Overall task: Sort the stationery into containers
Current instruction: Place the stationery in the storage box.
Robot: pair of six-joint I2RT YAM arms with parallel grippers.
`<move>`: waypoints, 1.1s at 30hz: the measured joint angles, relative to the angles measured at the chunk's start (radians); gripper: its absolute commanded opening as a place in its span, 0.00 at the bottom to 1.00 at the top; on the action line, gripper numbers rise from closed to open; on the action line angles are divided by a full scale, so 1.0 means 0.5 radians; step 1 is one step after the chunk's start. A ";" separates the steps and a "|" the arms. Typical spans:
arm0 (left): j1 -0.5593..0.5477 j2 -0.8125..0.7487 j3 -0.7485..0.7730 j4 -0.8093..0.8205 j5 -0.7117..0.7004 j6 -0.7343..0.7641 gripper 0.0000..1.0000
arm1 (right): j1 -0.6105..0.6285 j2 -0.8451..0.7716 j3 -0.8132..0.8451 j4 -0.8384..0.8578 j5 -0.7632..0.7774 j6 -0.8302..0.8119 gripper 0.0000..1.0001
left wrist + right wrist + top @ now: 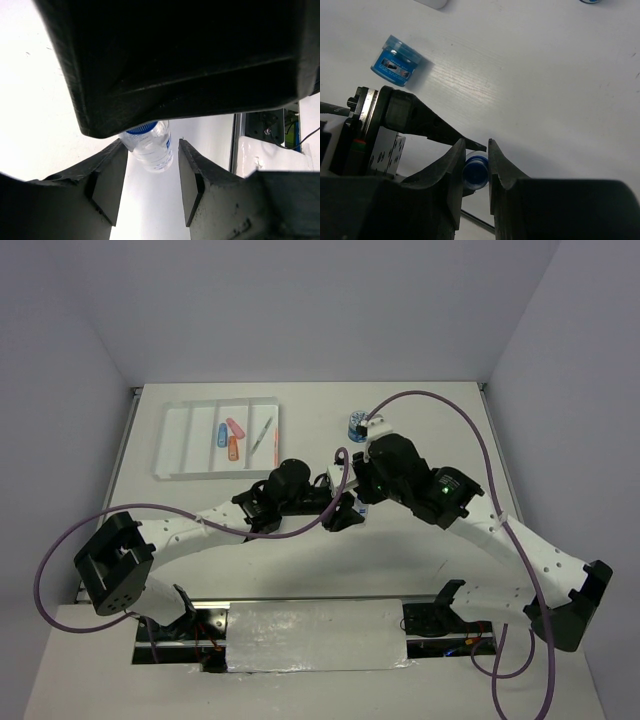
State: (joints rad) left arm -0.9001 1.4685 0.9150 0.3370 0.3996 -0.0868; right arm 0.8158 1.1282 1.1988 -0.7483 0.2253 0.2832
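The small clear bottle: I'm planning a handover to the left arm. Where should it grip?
Probably the body of the small clear bottle, from its base end: the right gripper clamps the blue cap, leaving the body free between the left gripper's open pads.

The tray (pixel 175 440) is coloured white, and a blue piece (pixel 221 435), a pink piece (pixel 236 427) and an orange piece (pixel 233 448) are seen in it. The small bottle (pixel 149 146) is shown clear with a blue cap. The round pot (pixel 396 61) is tinted blue. The table (pixel 560 75) is coloured white with a faint grain, and the cables (pixel 430 394) purple.
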 measured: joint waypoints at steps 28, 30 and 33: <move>-0.001 -0.039 -0.109 0.177 -0.020 -0.142 0.00 | -0.036 -0.187 -0.202 0.206 -0.005 0.084 0.91; -0.001 -0.069 -0.120 0.223 -0.023 -0.146 0.00 | -0.068 -0.249 -0.227 0.249 -0.011 0.090 0.97; -0.014 -0.082 -0.120 0.283 -0.037 -0.149 0.00 | -0.084 -0.307 -0.243 0.315 -0.057 0.095 1.00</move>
State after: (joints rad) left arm -0.9070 1.4273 0.8551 0.4786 0.3813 -0.1612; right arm 0.7738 0.9749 1.0771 -0.5907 0.1967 0.3309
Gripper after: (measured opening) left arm 0.475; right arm 0.988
